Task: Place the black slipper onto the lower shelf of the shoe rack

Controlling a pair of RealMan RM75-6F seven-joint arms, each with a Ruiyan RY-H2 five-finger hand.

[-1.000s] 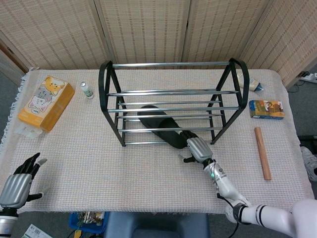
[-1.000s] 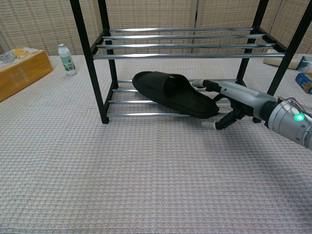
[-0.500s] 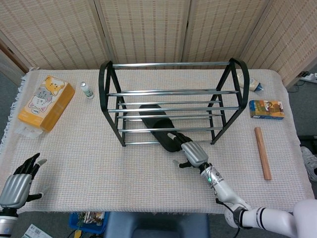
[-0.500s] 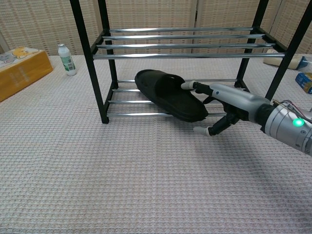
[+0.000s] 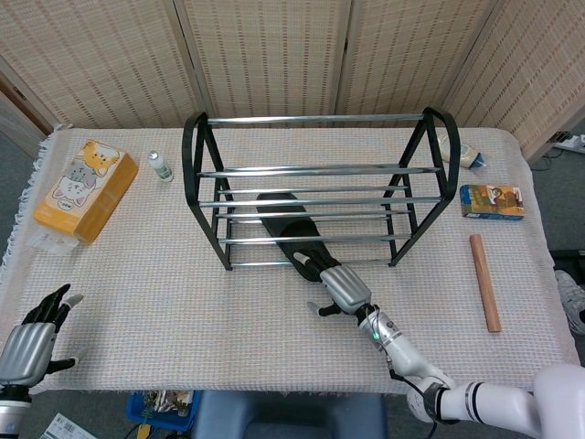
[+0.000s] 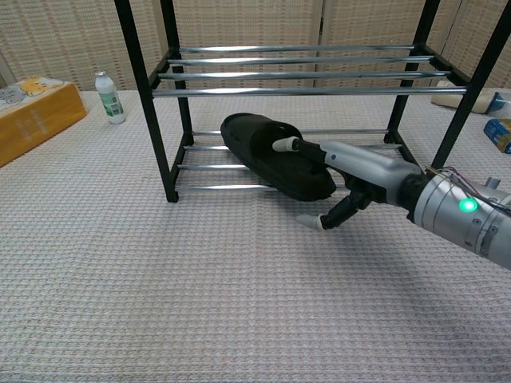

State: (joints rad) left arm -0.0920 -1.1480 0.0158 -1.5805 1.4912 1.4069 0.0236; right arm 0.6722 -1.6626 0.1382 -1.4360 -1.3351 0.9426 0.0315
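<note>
Your right hand [image 6: 351, 171] reaches in from the right, fingers extended over the black slipper [image 6: 275, 153], thumb below near the cloth. The slipper lies across the lower rails of the shoe rack [image 6: 148, 96], heel end past the front rail. Small bottle [image 6: 108, 97] and orange box [image 6: 36, 112] sit left.

No legible text, brand, number or sign in either view. Printed surfaces are there, but nothing resolves:
- orange rectangular carton [image 5: 84, 189], far left of table: cartoon cat faces on top, no readable lettering. Chest view shows only its corner [image 6: 36, 112], same result.
- small white bottle with green label [image 5: 161, 166]: label is too small to read in either view [image 6: 108, 97].
- blue and yellow flat box [image 5: 492, 201], right side of table: picture print, any wording is blurred.
- white tube [image 5: 462, 154] behind rack's right end: markings unreadable.
</note>
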